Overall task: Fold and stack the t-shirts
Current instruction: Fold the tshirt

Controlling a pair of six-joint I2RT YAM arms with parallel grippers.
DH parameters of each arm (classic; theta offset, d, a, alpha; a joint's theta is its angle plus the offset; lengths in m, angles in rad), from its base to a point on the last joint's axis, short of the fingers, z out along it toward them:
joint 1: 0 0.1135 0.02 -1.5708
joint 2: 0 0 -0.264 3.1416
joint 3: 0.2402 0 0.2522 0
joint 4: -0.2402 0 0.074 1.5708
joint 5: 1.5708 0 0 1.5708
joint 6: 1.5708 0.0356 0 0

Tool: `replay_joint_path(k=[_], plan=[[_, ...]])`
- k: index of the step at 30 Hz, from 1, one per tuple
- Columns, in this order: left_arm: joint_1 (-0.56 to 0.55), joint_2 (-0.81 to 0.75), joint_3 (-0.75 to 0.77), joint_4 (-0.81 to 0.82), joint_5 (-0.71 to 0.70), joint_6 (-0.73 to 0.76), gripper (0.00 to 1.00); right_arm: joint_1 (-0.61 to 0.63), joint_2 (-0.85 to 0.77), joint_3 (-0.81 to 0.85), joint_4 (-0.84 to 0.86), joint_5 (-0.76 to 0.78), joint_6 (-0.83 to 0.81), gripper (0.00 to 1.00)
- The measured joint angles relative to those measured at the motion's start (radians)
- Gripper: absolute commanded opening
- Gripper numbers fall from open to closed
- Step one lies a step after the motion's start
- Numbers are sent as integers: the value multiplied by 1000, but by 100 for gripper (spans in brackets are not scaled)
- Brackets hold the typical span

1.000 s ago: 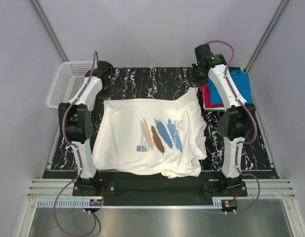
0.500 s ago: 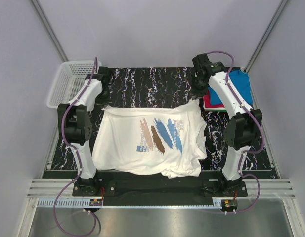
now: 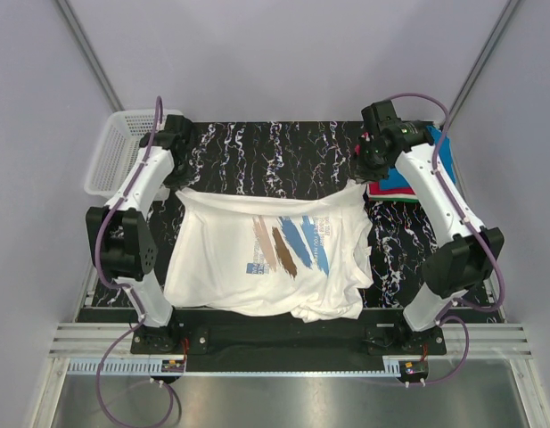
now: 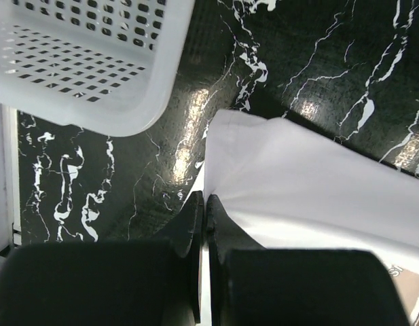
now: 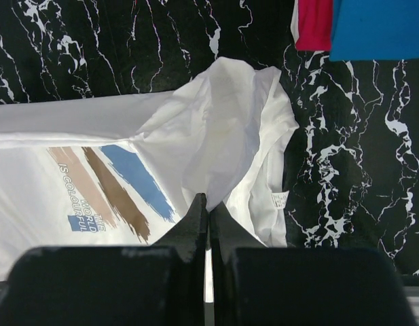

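The large white t-shirt (image 3: 266, 254) with blue and brown brush strokes lies spread on the black marble table (image 3: 275, 147). My left gripper (image 3: 178, 183) is shut on its far left edge, seen in the left wrist view (image 4: 206, 198) pinching white cloth (image 4: 311, 183). My right gripper (image 3: 362, 174) is shut on the far right corner, seen in the right wrist view (image 5: 208, 198) holding a bunch of white cloth (image 5: 216, 142). The far edge is lifted off the table between the grippers. A blue t-shirt (image 3: 446, 152) lies on a red/pink one (image 3: 386, 189) at the far right.
A white mesh basket (image 3: 119, 152) stands at the far left corner, close to my left arm; it also shows in the left wrist view (image 4: 87, 54). Grey walls enclose the table on three sides.
Both grippers have lifted the shirt's far edge and pulled it toward the near side. The elbows have spread outward and the far edge hangs between the grippers.
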Motion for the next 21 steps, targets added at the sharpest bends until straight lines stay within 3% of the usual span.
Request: replay_joint_path(k=[21], plan=[[0,-51,-53,8,-20,0,0,2,-60,2,-70,36,9,0]])
